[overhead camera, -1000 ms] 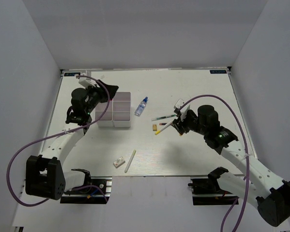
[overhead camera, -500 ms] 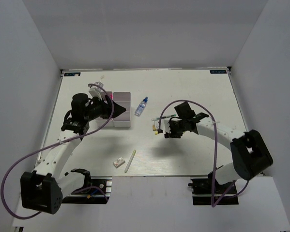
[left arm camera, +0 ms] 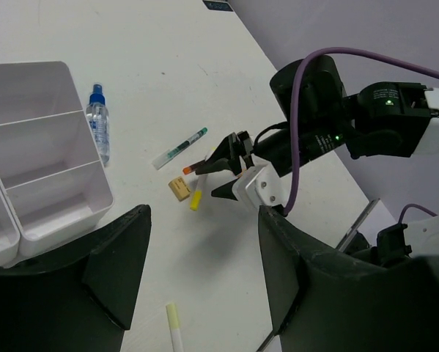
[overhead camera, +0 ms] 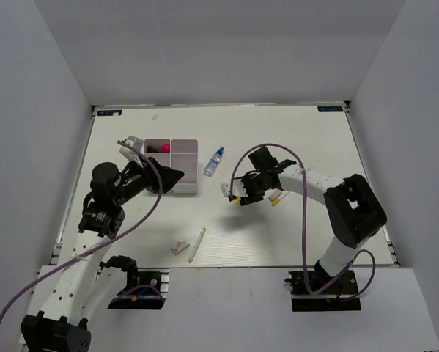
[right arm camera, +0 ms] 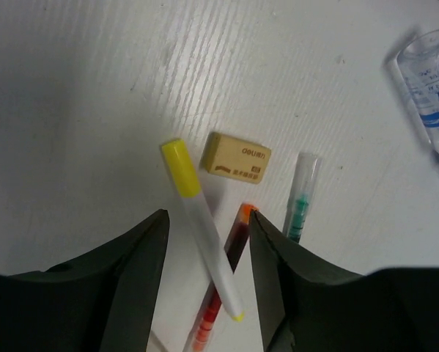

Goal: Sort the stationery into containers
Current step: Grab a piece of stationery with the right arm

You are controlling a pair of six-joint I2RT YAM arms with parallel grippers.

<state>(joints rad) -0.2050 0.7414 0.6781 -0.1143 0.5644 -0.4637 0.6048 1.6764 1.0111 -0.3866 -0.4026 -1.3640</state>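
The white six-cell container [overhead camera: 172,166] stands at the back left, with something pink in its far left cell. My left gripper [overhead camera: 176,176] hovers open and empty just in front of it. In the left wrist view my left gripper [left arm camera: 202,220] hangs above a white marker with a pale yellow-green end [left arm camera: 176,330]. My right gripper [right arm camera: 207,214] is open and low over the table. It straddles a white marker with a yellow cap [right arm camera: 204,235] that lies across a red pen [right arm camera: 223,286]. A green pen [right arm camera: 300,205] lies just right of the jaws.
A tan eraser [right arm camera: 236,158] lies beyond the marker's cap. A small spray bottle [overhead camera: 214,161] rests right of the container. A small white block [overhead camera: 179,246] and the yellow-green marker [overhead camera: 197,244] lie near the front edge. Grey walls enclose the table.
My left gripper has drawn back off the container toward the near left. My right arm has swung round, bringing its gripper left and down over the yellow marker and red pen.
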